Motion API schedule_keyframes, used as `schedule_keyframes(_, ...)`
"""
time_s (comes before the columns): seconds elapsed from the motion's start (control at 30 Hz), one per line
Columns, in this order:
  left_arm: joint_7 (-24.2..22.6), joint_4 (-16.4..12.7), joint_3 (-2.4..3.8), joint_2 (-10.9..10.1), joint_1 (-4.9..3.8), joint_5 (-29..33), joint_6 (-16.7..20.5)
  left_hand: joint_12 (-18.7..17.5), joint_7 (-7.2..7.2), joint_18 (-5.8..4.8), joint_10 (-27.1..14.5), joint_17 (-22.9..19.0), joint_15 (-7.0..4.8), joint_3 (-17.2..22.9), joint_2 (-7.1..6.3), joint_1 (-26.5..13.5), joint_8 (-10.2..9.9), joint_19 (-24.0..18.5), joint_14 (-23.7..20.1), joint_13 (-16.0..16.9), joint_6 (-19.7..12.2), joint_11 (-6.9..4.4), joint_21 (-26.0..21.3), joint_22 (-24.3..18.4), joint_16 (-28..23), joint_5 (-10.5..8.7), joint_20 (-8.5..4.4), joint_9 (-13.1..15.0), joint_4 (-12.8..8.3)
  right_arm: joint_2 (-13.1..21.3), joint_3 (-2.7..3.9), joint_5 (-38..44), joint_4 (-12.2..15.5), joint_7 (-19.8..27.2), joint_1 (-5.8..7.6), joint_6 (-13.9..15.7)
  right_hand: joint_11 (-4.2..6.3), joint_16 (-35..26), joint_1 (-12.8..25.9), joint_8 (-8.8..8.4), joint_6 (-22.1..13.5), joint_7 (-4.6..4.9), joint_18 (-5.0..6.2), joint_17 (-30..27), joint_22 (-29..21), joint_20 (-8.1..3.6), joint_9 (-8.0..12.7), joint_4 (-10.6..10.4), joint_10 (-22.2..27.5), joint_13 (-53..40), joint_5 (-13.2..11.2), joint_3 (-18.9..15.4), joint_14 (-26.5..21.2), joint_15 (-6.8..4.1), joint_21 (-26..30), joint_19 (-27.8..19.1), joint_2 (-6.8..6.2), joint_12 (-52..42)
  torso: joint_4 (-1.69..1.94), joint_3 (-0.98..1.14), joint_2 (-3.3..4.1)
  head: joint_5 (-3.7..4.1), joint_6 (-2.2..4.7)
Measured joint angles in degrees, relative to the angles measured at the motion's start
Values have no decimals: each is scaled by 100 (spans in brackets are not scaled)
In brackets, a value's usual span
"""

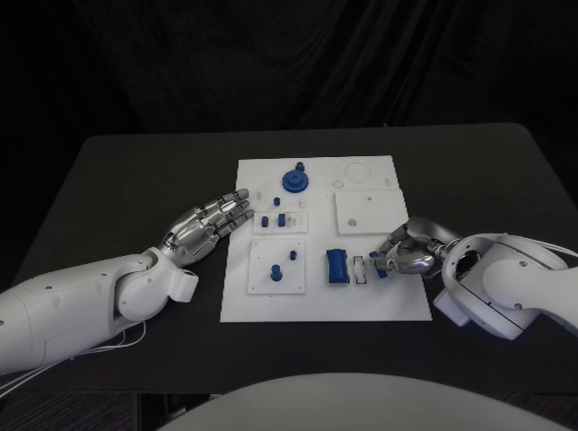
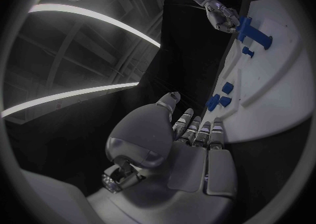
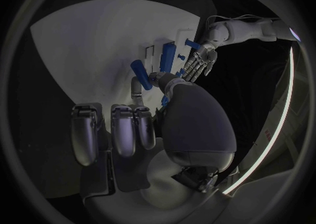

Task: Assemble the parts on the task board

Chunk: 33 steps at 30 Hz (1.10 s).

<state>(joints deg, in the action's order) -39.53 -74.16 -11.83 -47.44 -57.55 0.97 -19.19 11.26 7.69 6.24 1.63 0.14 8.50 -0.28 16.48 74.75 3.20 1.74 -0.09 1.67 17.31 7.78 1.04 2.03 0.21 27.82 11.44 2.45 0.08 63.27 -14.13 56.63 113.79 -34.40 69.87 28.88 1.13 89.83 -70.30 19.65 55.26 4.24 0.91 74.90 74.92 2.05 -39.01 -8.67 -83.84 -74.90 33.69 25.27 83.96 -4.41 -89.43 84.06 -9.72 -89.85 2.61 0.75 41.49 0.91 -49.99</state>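
Both hands low: left hand [image 1: 212, 222] flat, right hand [image 1: 408, 249] perhaps pinching part [image 1: 380, 271].

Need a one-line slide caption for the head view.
Right hand works a small blue part at the task board; left hand rests open alongside.

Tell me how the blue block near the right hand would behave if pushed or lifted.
The blue block looks like solid moulded plastic, so probably stiff and light. It lies low on its long side on the white board, so it should slide rather than roll or tip. Its smooth faces may be slippery for the right hand's metal fingers, which are close beside it.
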Motion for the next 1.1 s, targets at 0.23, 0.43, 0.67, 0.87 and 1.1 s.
schedule_keyframes(0.23,5,-19,-1,-5,2,1,2,0,0,0,0,0,0,0,0,0,0,0,0,0,0,0,-2,7,0,0,-1,0,0,-96,0,-729,-61,156,7,254,21,0,45,4,0,0,0,0,0,0,-46,-5,-20,0,-30,-80,10,-10,0,0,45,0,14,-9,-1,16,0)
schedule_keyframes(0.43,11,-35,-1,-10,2,1,3,0,0,1,0,1,0,0,0,0,0,1,0,-1,0,0,-2,7,0,0,-2,-1,0,-148,0,-968,-88,180,8,335,22,0,159,37,84,-84,0,0,-1,0,-86,-34,-21,0,-344,-221,10,-10,0,0,113,0,18,-12,2,18,0)
schedule_keyframes(0.67,11,-37,0,-10,2,2,3,0,0,0,0,2,0,0,0,0,0,3,0,-1,0,0,-2,8,0,0,-5,-1,0,-186,0,-1088,-130,162,8,337,22,0,279,38,120,-161,1,0,-1,0,-120,-79,-21,0,-349,-395,10,-11,0,0,143,0,18,-13,4,9,0)
schedule_keyframes(0.87,10,-35,0,-6,2,4,2,0,0,0,0,2,0,0,0,0,0,5,0,-1,0,0,-1,5,0,0,-8,-1,0,-195,0,-1136,-140,104,8,295,22,0,285,38,121,-163,0,0,-1,0,-122,-94,-21,0,-327,-459,10,-10,30,0,149,0,18,-13,6,3,0)
schedule_keyframes(1.1,9,-32,-1,-2,3,8,0,-1,0,0,0,2,0,-1,0,1,0,10,0,-2,0,0,-1,3,0,0,-15,-1,0,-209,-1,-1160,-148,31,8,221,22,0,308,38,77,-163,0,0,-2,0,-122,-75,-20,0,-388,-535,10,-10,58,0,173,0,12,-7,6,1,0)
